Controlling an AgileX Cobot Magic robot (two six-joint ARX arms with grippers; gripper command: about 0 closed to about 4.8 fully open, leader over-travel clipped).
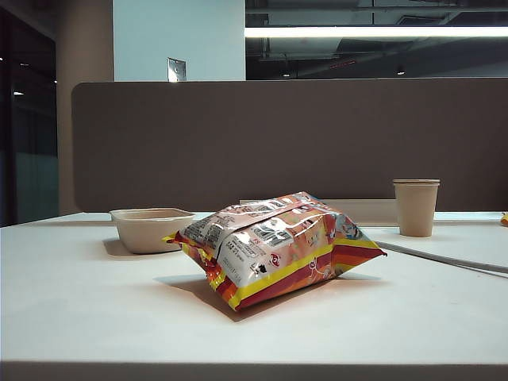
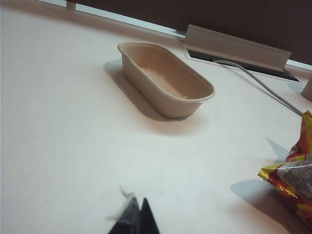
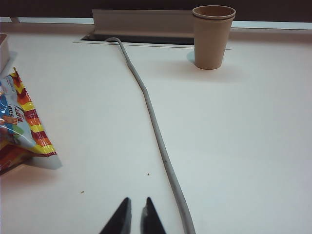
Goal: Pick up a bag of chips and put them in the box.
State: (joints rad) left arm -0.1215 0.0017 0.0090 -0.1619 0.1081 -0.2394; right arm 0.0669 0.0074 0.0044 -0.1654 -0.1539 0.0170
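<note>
Chips bag (image 1: pixel 274 246) lengthwise across table, box (image 1: pixel 151 228) behind-left, both pincers (image 2: pixel 135 217) (image 3: pixel 135 214) closed

Chips on the desk, box and cup behind, neither gripper in sight.

A puffy bag of chips (image 1: pixel 274 248) lies in the middle of the white desk (image 1: pixel 95 317), its silvery printed panel up, with red, orange and yellow stripes along the near edge. Just behind its left end sits the box (image 1: pixel 151 228), a shallow beige tray with a flared rim, its inside hidden from this low angle. Well off to the right a beige paper cup (image 1: pixel 415 207) stands upright. A grey cable (image 1: pixel 444 258) runs across the desk right of the bag. A dark partition (image 1: pixel 286 143) closes off the back.
</note>
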